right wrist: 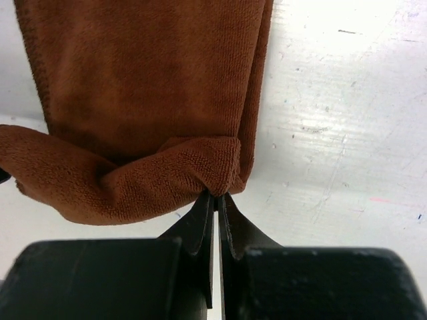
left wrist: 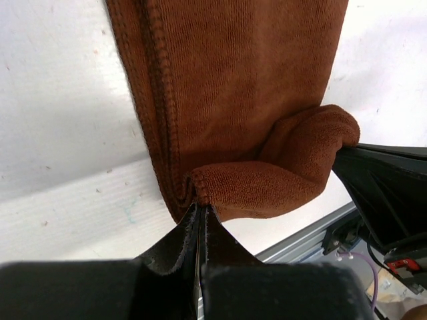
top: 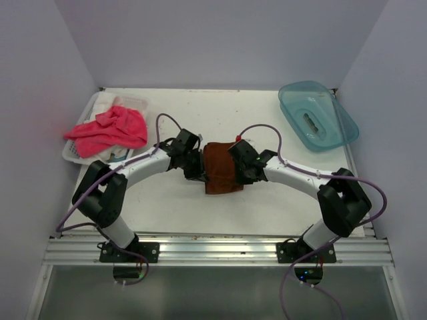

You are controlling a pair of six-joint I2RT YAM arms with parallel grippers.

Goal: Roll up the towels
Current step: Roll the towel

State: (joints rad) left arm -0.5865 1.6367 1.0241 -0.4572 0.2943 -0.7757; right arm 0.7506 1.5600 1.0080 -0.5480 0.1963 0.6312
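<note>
White table [top: 220, 113]: matte, scuffed, small specks, boxed in by pale lilac walls [top: 220, 40]. L arm [top: 133, 170] & R arm [top: 300, 175] have white shells w/ black joints, and both bend inward to mid-table.

Far right: teal translucent plastic tray [top: 318, 115], a shallow rounded rectangle. Far left: white plastic basket [top: 137, 102] w/ ribbed rim. The pink-red towel [top: 107, 130] is heaped on it in a crumpled, fluffy lump that spills over the left rim.

The rust-brown towel [top: 221, 168] lies at table centre, between the two grippers. It is folded into a long strip running near-to-far. Left wrist view shows the rust-brown towel [left wrist: 247, 80] has a short looped pile and a stitched hem along one long edge. Its near end is lifted & curled back over the strip as a soft hump that sags in the middle.

L gripper [left wrist: 200, 208]: black tapered fingers, jaws pressed fully together, pinching the left corner of the curled end. R gripper [right wrist: 217, 197]: jaws squeezed closed to a hairline slit, nipping the right corner of the same end.
</note>
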